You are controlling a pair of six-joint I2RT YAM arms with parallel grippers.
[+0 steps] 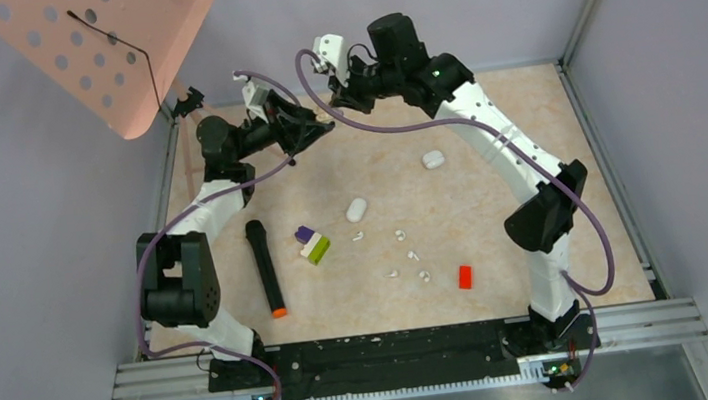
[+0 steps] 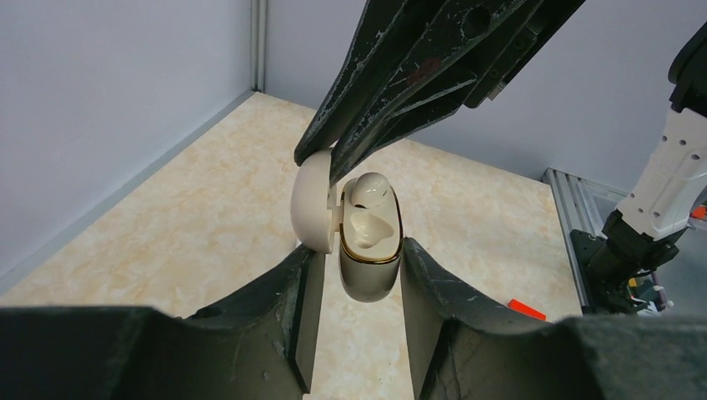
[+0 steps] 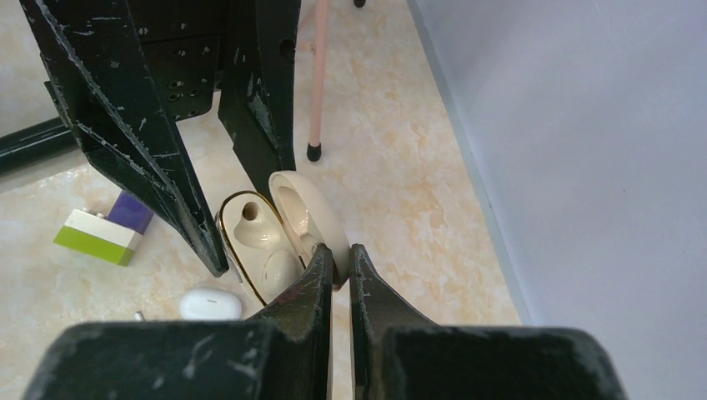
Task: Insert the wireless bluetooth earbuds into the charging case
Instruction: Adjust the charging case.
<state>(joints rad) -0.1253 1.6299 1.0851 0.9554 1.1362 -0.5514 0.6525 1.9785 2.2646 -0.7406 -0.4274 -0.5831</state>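
Earbuds: loose on surface, well apart from open case gripped by left hand; right hand closed, tips at lid; apparently case-opening step; next needs fine pinch on one bud.

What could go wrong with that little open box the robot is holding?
1. The left end effector pinches the case only by its smooth sides, so it might slip out and drop to the table.
2. The closed right end effector sits against the lid; a hard push could twist the case or snap it shut.
3. One earbud seems to sit in the case; a jolt might shake it out.
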